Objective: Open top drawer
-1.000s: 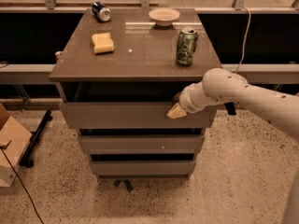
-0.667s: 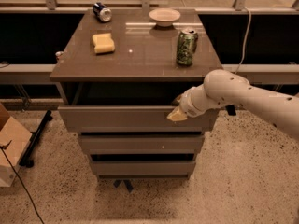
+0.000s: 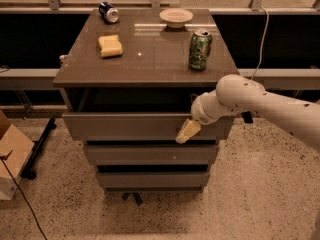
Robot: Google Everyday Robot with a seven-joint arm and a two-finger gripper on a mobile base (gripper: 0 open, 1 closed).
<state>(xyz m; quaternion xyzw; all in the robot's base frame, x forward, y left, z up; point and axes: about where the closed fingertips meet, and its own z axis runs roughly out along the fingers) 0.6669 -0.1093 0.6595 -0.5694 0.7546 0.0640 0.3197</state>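
The top drawer (image 3: 130,126) is the widest grey-brown front, just under the cabinet top, and stands partly pulled out with a dark gap behind its panel. My gripper (image 3: 191,123) is at the right part of that front, at its upper edge. One tan finger (image 3: 186,132) is swung open, out in front of the panel; the other is hidden behind it. The white arm comes in from the right.
On the cabinet top (image 3: 150,64) are a green can (image 3: 200,49), a pale bowl (image 3: 176,17), a yellow sponge (image 3: 110,45) and a tipped blue can (image 3: 108,11). The middle drawer (image 3: 145,154) and bottom drawer (image 3: 152,179) are shut. A cardboard box (image 3: 10,154) stands at the left.
The top drawer has slid a little further out toward the camera, and my gripper has moved with it at the front's right part.
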